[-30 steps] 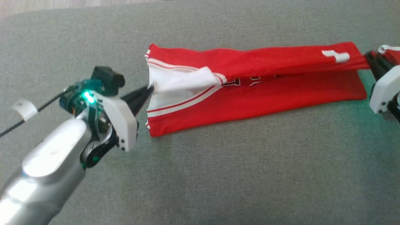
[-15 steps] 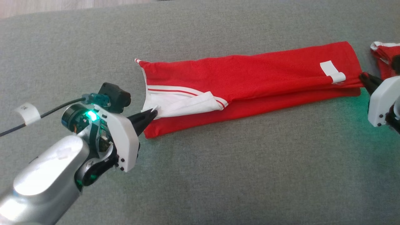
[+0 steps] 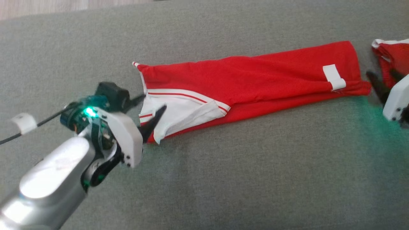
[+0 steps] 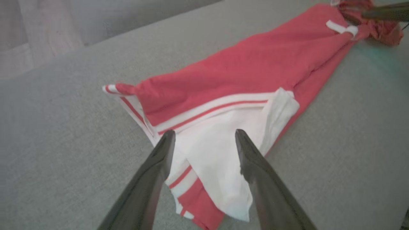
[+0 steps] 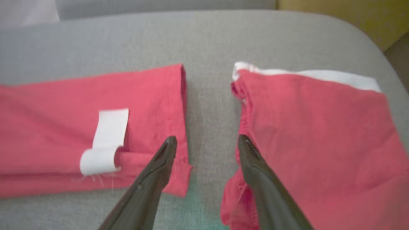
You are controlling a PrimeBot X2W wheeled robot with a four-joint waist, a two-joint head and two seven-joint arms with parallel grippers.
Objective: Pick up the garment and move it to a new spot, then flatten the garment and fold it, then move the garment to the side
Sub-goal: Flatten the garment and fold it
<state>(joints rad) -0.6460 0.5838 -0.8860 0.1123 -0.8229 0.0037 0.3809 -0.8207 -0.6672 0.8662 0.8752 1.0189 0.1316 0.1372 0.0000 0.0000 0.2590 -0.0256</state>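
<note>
Left claw (image 4: 204, 132), right claw (image 5: 207, 137) opened — garment (image 3: 255, 80) dropped.

Left hand (image 4: 204, 132) low, fingers spread wide, empty; right hand (image 5: 206, 137) likewise spread wide, gripping nothing.

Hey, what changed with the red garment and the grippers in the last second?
Both grippers let go: the left gripper opened off the white-trimmed end and the right gripper off the tagged end. The red garment, a second ago stretched between them with its top layer raised, now lies folded on the grey surface. The other red cloth stayed put.
</note>
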